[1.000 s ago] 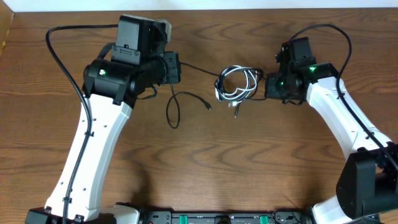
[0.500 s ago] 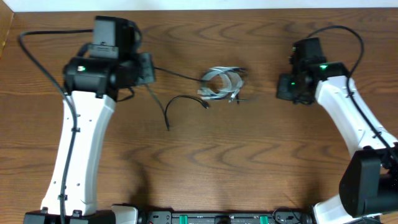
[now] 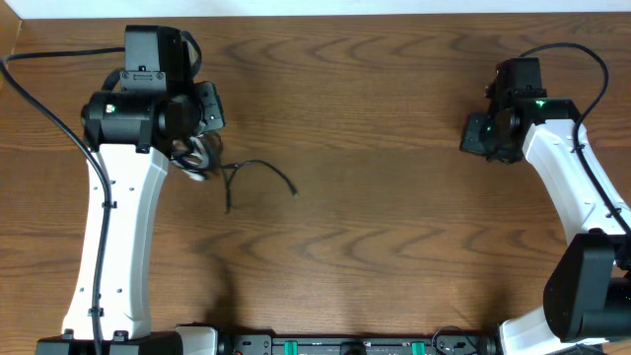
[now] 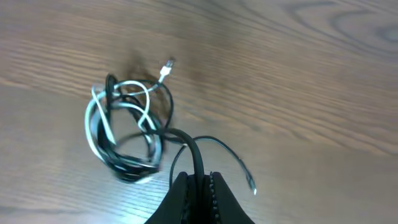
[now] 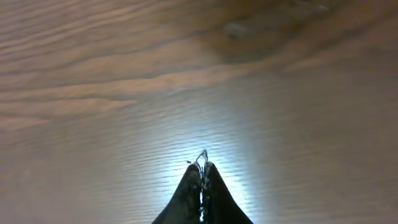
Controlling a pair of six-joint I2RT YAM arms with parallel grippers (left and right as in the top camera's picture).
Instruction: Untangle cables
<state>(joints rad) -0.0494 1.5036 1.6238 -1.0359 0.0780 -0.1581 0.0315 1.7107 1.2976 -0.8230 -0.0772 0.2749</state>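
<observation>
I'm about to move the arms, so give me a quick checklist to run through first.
1. Left gripper shut on the black cable: ok.
2. Cables apart: not ok; the white cable lies coiled with the black one.
3. Right gripper gripping a cable: not ok; it is shut on nothing over bare table.
4. White plug sticking out of the coil: ok.
5. Real knot in the coil: cannot tell.
</observation>
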